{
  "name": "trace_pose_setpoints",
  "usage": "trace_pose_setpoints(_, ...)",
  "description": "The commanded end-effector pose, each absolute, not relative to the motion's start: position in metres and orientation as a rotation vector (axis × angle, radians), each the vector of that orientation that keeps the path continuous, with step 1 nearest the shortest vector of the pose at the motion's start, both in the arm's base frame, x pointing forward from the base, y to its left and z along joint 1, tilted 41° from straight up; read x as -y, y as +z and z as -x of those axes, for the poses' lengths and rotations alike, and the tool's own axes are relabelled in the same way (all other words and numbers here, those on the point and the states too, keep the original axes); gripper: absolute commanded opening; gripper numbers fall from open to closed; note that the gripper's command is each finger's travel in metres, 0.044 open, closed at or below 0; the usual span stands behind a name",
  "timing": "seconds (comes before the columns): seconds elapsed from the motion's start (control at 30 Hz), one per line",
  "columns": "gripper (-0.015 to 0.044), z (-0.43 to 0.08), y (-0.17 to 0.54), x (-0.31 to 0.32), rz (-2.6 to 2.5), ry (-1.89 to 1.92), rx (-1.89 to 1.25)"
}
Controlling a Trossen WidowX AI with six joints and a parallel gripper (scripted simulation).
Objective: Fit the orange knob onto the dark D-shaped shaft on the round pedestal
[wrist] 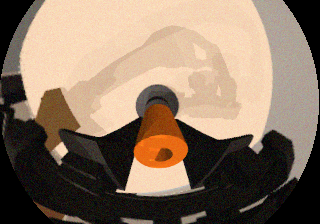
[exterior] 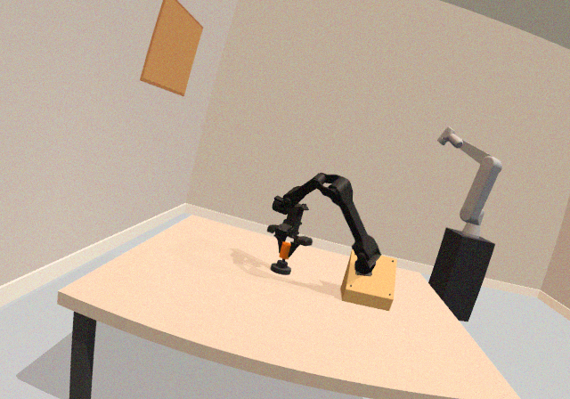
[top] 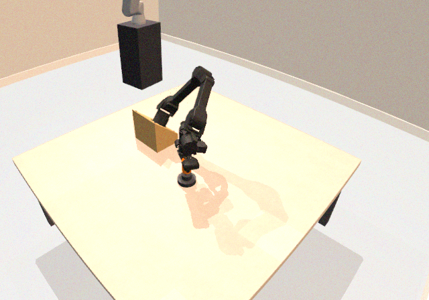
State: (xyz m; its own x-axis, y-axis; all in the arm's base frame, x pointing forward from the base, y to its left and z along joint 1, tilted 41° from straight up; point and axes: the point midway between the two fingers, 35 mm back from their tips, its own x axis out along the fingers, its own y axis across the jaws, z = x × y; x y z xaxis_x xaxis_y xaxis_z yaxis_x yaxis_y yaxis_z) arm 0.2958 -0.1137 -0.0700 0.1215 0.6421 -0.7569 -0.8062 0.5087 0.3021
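The orange knob (top: 184, 167) (exterior: 285, 250) (wrist: 150, 150) stands about upright between the fingers. My gripper (top: 186, 167) (exterior: 285, 248) (wrist: 158, 121) points down and is shut on it. The round dark pedestal (top: 186, 183) (exterior: 280, 270) (wrist: 157, 90) is directly below the knob on the table. In the exterior view a short dark length of the shaft (exterior: 283, 260) shows between the knob's lower end and the pedestal, so the knob is not against the pedestal's base. The shaft's flat side and the knob's lower opening are hidden. A dark recess shows in the knob's upper end in the wrist view.
The arm's yellow-brown base block (top: 145, 130) (exterior: 368, 291) stands on the table (top: 104, 220) (exterior: 207, 293). A grey arm on a black stand (top: 138, 53) (exterior: 462, 270) is beyond the table. The arm's shadow falls beside the pedestal.
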Motion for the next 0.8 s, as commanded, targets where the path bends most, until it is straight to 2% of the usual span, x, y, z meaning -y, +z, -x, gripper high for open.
trace_pose_setpoints(0.0,0.0000,-0.2960,-0.0704,0.1134,0.204,1.069,-0.983)
trace_pose_setpoints(0.77,0.0000,-0.2959,-0.0680,0.1149,0.375,1.172,-0.871)
